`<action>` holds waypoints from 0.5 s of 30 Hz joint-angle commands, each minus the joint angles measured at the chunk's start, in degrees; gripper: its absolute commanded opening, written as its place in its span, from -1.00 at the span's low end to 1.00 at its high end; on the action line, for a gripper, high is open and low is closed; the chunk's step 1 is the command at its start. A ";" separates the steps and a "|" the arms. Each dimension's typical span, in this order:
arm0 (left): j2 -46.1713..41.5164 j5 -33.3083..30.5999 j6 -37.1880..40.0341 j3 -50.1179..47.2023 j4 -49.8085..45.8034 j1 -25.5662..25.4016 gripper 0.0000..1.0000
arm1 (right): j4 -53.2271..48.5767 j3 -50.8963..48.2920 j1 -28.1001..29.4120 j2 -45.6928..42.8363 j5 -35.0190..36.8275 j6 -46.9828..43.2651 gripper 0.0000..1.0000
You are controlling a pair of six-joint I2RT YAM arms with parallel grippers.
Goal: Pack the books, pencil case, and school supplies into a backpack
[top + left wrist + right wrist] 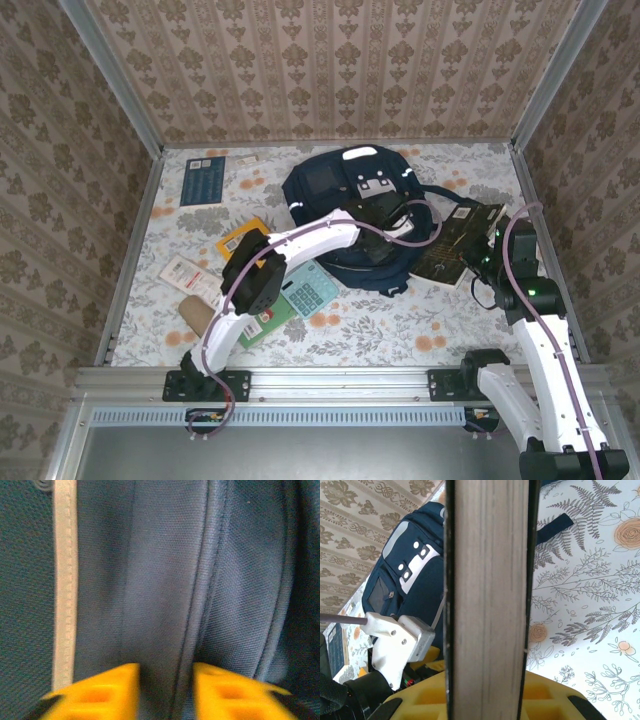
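The black book (452, 250), pinched edge-on by the right fingers (427, 695), hangs just right of the backpack (320, 190), so it likely travels leftward, while the left fingers (105, 690) straddle a navy seam, close together, grip uncertain.

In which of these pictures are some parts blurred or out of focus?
Left wrist view: the yellow fingers are blurred, the backpack weave is fairly sharp. Right wrist view: the book close to the lens looks soft, the tablecloth print sharp. Top view: evenly lit, in focus.
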 commanded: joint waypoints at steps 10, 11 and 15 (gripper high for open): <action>-5.18 -4.12 -0.74 6.50 -4.50 1.60 -1.00 | 11.15 -3.34 -0.26 -1.01 -7.04 3.27 -1.00; -5.58 -2.80 -1.49 8.28 -5.62 2.35 -1.00 | 12.23 -3.69 -0.25 -0.88 -7.84 3.62 -1.00; -6.88 3.22 -4.90 13.56 -8.22 5.88 -1.00 | 16.08 -4.72 -0.25 -0.15 -10.25 5.38 -1.00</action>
